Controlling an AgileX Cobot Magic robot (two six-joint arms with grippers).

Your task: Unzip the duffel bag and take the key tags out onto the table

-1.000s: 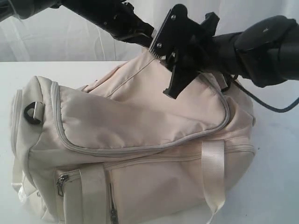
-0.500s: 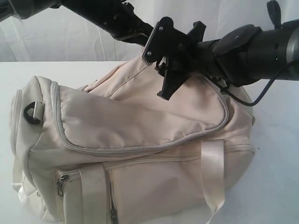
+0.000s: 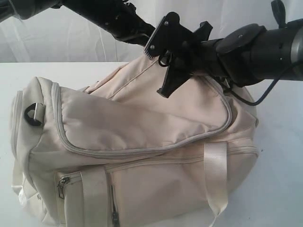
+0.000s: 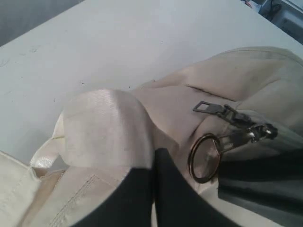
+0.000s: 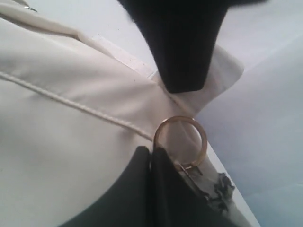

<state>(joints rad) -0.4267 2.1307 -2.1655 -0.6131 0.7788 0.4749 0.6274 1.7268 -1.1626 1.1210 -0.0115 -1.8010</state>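
Fingers (image 5: 128, 198) of the right gripper (image 5: 150, 155) are pressing flat together with no gap showing. They seem to be pinching the rim of the brass-coloured metal pull ring (image 5: 180, 118). The contact itself is sitting behind the fingertips, so the hold is probable, not confirmed. Fingers (image 4: 132, 198) of the left gripper (image 4: 154, 158) are likewise closed, clamping a fold of the bag's own beige fabric just beside that ring.

Largest first:
- Wide plain white table (image 3: 284, 189) is carrying everything.
- Large cream-beige fabric duffel bag (image 3: 142, 123) is lying on it and filling most of the exterior view, with both arms meeting over its top.
- Grey main zipper (image 3: 142, 152) is running shut around the top flap as far as it shows.
- Dark metal zip slider (image 4: 236, 118) is sitting just beside the ring.
- Bunch of small coloured plastic key tags is not showing anywhere. Judging from the task, it is waiting inside the bag.

Step in hand: securing the pull, with unzipping not yet begun.

Next move, as I judge it: the right arm is needing to draw the ring along the zipper line while the left is bracing the fabric taut. It should be pulling in line with the track, so the thin ring is not slipping from the pads and the slider is not jamming.
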